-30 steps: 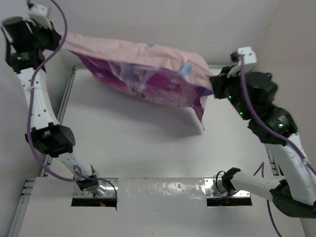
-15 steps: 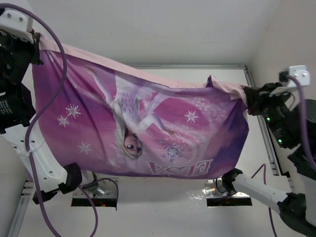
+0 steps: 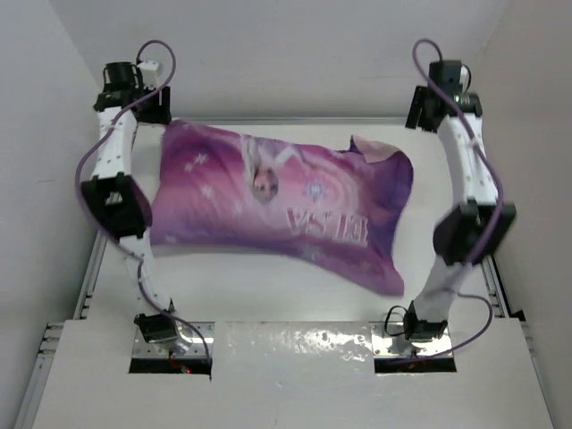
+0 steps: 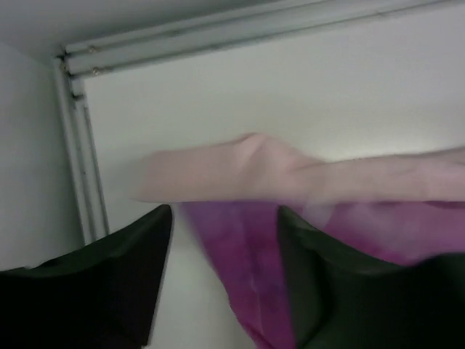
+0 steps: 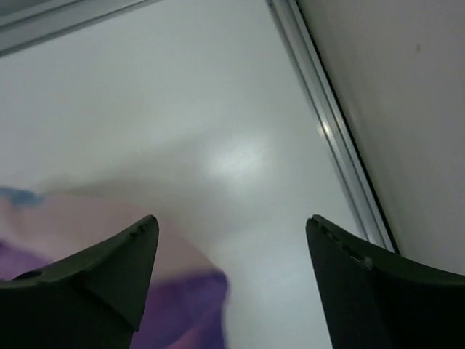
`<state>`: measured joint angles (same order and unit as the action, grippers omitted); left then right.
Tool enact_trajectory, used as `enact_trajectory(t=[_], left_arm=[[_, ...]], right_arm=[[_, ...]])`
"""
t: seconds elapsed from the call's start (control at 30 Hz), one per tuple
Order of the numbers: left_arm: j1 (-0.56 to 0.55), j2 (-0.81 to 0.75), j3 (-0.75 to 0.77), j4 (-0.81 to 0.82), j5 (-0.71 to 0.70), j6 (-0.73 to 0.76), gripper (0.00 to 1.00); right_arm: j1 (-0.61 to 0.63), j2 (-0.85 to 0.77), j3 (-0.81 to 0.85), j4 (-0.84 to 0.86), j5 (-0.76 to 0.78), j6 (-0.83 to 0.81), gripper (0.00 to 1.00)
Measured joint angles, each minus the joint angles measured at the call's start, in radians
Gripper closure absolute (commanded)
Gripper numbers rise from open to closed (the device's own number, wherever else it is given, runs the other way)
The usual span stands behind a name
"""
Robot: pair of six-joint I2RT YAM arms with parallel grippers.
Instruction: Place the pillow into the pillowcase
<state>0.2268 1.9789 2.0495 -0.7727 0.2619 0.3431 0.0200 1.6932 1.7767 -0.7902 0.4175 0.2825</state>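
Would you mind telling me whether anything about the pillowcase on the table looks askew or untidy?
Yes. The pillowcase lies slanted on the table, with its right end nearer the arm bases than its left. At the far right corner a flap is folded over, and the near right corner trails out in a limp point.

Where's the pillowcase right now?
In the top view the pillowcase lies printed side up across the table, between the two arms, its far corners near the left gripper and right gripper.
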Motion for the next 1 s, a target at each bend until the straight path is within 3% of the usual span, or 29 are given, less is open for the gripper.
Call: enact_trajectory(t=[0.03,0.07,0.1,0.17,0.23,0.33,0.47,0.73,0.83,1.0], left_arm=[[-0.008,0.148,0.156,-0.014,-0.034,-0.013,0.27],[-0.012,0.266,0.264,0.006,-0.077,-0.023,0.25],[-0.011,0.320,0.259,0.045,-0.117,-0.031,0.24],[0.001,0.330,0.163,0.021,-0.146,-0.037,0.20],[0.019,0.304,0.059,-0.006,-0.151,-0.043,0.18],[0.040,0.255,-0.006,-0.034,-0.140,-0.049,0.17],[0.058,0.115,-0.077,-0.022,-0.094,-0.058,0.16],[0.051,-0.235,-0.352,0.059,0.109,-0.055,0.17],[0.047,-0.281,-0.479,0.092,0.140,-0.053,0.17],[0.066,-0.283,-0.612,0.082,0.119,-0.058,0.17]], right_arm=[[-0.039,0.131,0.140,-0.040,-0.009,0.018,0.15],[-0.070,0.262,0.299,-0.101,-0.021,0.031,0.13],[-0.094,0.384,0.447,-0.129,-0.039,0.049,0.09],[-0.109,0.471,0.512,-0.143,-0.079,0.076,0.07],[-0.105,0.438,0.387,-0.140,-0.114,0.096,0.01],[-0.089,0.203,-0.048,-0.010,-0.187,0.116,0.01],[-0.071,-0.069,-0.354,0.050,-0.297,0.122,0.02],[0.078,-0.319,-0.699,0.304,-0.491,0.131,0.03],[0.135,-0.335,-0.785,0.354,-0.546,0.154,0.01],[0.125,-0.348,-0.780,0.331,-0.539,0.168,0.01]])
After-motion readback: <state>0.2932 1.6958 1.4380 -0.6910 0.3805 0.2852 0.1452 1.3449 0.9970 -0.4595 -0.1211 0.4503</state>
